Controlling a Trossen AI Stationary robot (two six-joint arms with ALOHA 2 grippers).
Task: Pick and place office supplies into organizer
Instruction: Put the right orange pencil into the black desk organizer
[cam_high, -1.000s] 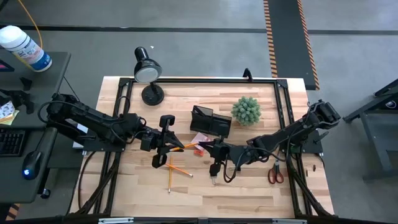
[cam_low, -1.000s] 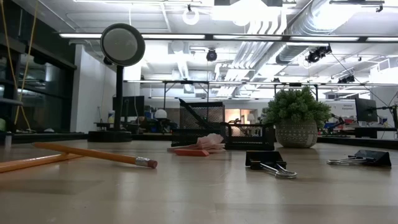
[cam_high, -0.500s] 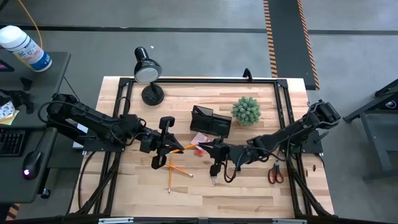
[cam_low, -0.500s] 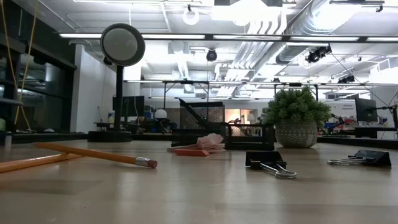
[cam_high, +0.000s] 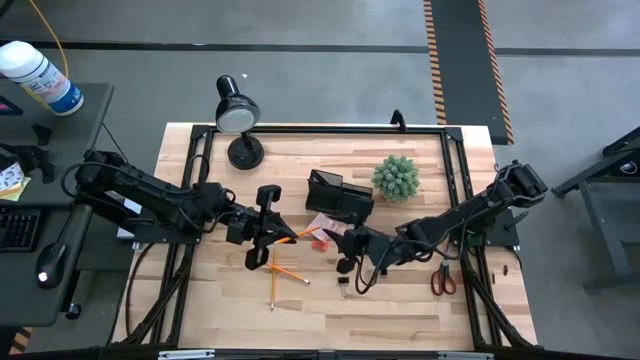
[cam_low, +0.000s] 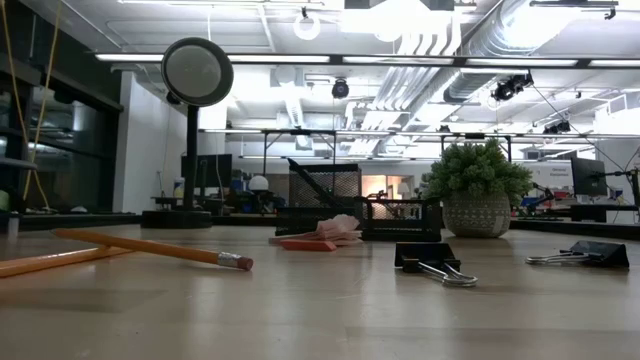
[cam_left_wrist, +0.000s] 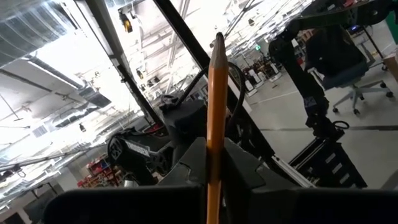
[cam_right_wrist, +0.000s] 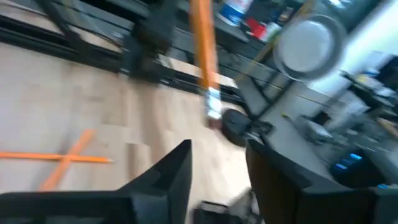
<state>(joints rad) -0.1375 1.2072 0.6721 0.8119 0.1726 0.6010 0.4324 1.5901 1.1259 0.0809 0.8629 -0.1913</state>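
Gripping an orange pencil (cam_left_wrist: 216, 118) between closed fingers, the left gripper (cam_high: 268, 238) hovered above the wooden desk (cam_high: 410, 300), left of centre. Just beside it, the right gripper (cam_high: 349, 243) stood with its fingers (cam_right_wrist: 166, 174) apart, holding nothing. Behind them sat the black organizer (cam_high: 340, 195), with a pink sticky-note pad (cam_low: 322, 232) in front. Two crossed pencils (cam_high: 282, 276) lay nearer the front edge, binder clips (cam_low: 436, 263) close by, and red-handled scissors (cam_high: 442, 277) off to the right.
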